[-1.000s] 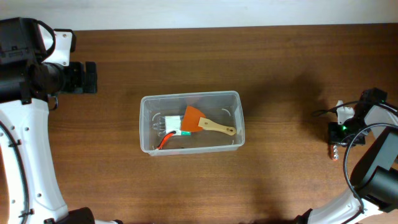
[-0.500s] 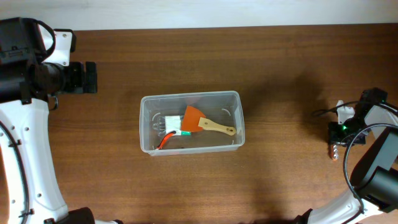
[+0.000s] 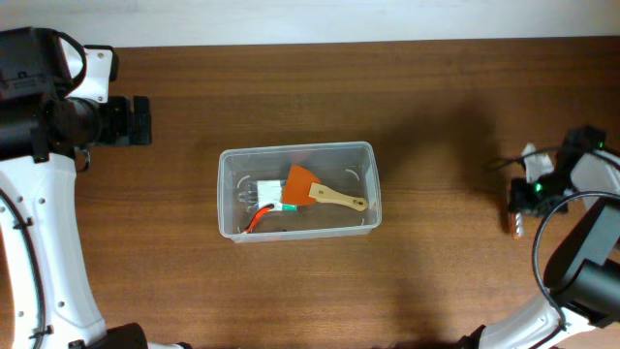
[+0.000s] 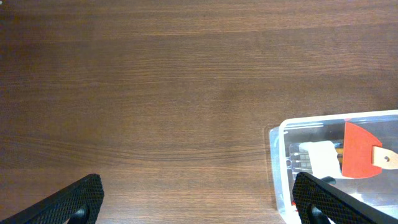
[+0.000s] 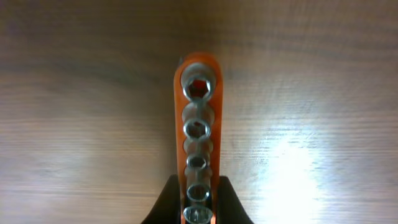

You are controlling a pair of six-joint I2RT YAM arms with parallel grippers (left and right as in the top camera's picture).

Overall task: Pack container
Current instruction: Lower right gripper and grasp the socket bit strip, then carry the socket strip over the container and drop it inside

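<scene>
Container (image 3: 291, 148) sat at centre of table (image 3: 436, 97), well apart from both grippers; right gripper (image 5: 198, 199) low at right edge, clamped on orange socket rail (image 5: 198, 124) (sockets in row); left gripper (image 3: 140, 120) far left, jaws gaped wide, empty.

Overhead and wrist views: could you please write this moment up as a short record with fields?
container: clear bin mid-table, lidless
inside: orange scraper with wooden handle, white item
left gripper: open, above bare table beside the container
right gripper: shut on orange socket rail, away from the container
</scene>
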